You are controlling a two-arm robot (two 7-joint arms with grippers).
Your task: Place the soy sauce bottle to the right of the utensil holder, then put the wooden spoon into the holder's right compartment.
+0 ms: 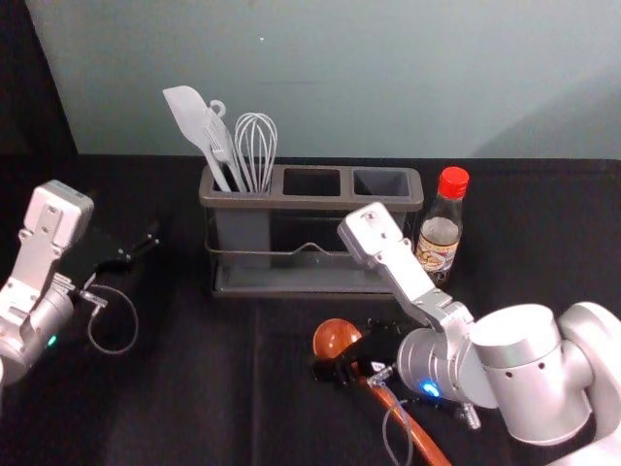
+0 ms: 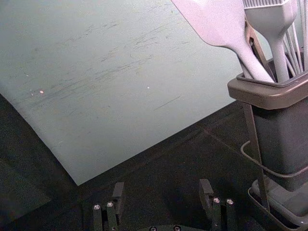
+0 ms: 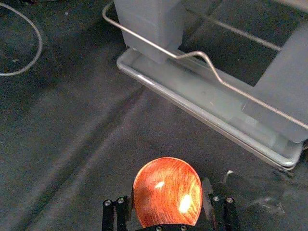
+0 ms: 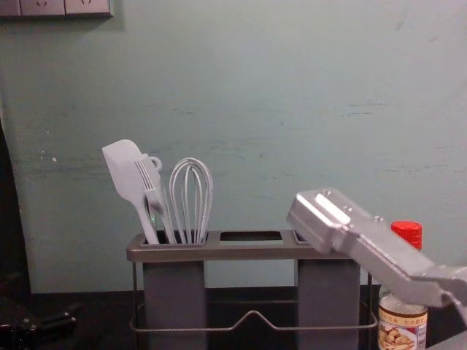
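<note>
A pale green-grey wall (image 1: 388,87) stands behind my bench (image 1: 194,388), which is covered in black cloth, with wall sockets (image 4: 44,7) high on the left.

I have the wooden spoon (image 1: 336,338) on the near side of the utensil holder (image 1: 301,202), its round bowl towards the holder and its handle running near and to the right. My right pincer (image 1: 351,361) is gripping the spoon's bowl end; I can't tell whether the spoon touches the cloth.

The utensil holder has three openings in a row. In the left one stand a pale spatula (image 1: 186,115), a ridged utensil (image 4: 149,179) and a wire whisk (image 1: 256,146).

The soy sauce bottle (image 1: 441,233) stands upright just to the right of the holder, red cap on. Its label (image 4: 401,334) carries a picture of light-brown pieces in a bowl; I can't make out the print or a brand.

My left pincer (image 1: 147,243) waits well to the left of the spoon, beside the holder's left end, its jaws wide apart with nothing between them.
</note>
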